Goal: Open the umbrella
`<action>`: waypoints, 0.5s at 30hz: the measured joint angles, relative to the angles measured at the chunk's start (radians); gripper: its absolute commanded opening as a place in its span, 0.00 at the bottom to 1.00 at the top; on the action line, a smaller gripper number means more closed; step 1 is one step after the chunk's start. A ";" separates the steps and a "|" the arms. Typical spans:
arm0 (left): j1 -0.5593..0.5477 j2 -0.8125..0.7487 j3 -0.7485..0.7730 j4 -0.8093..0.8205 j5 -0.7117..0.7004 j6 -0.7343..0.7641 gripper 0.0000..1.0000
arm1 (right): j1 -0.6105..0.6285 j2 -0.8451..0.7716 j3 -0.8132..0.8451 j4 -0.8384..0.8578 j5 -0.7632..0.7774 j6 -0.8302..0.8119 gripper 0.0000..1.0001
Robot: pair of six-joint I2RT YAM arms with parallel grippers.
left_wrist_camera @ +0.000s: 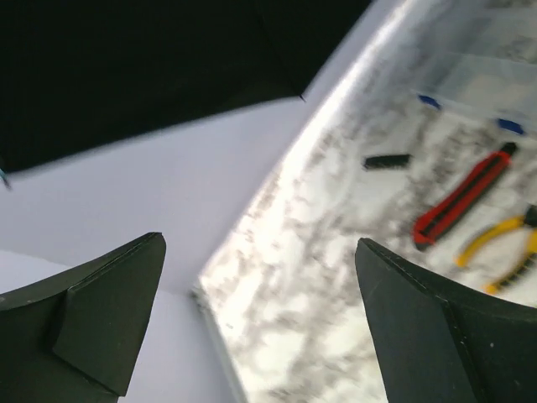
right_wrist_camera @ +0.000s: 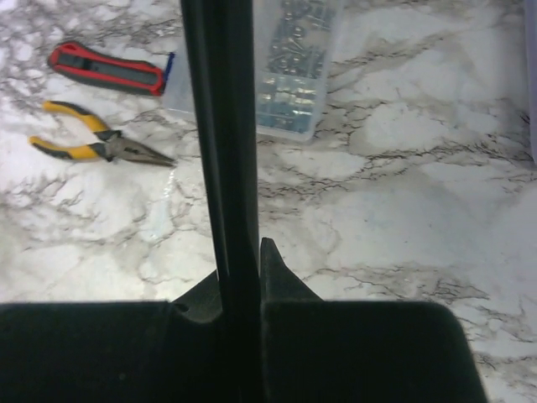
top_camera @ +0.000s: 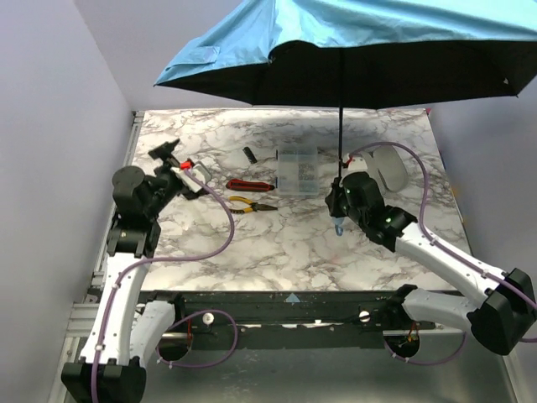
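Now the umbrella [top_camera: 352, 42] stands spread wide, right gripper [top_camera: 340, 196] clamped on its shaft [right_wrist_camera: 225, 126], left gripper [left_wrist_camera: 260, 243] empty, jaws apart.

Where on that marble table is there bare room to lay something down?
The near strip of the table, between the yellow pliers and the front edge, is bare. The middle is crowded: red-handled tool, pliers, clear box.

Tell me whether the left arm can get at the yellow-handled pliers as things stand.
Probably yes. The left gripper is open and empty; the yellow-handled pliers lie bare on the marble table, apart from the red-handled tool. The umbrella hangs well above the path.
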 measured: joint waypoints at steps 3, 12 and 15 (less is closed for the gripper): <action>0.013 -0.092 -0.097 -0.065 -0.001 -0.063 0.98 | 0.000 0.002 -0.057 0.063 0.047 0.016 0.24; 0.125 -0.270 -0.295 -0.222 -0.002 -0.167 0.98 | 0.000 0.048 -0.183 0.307 0.063 0.014 0.65; 0.125 -0.311 -0.319 -0.287 -0.002 -0.141 0.98 | 0.000 0.051 -0.195 0.339 0.042 -0.009 0.77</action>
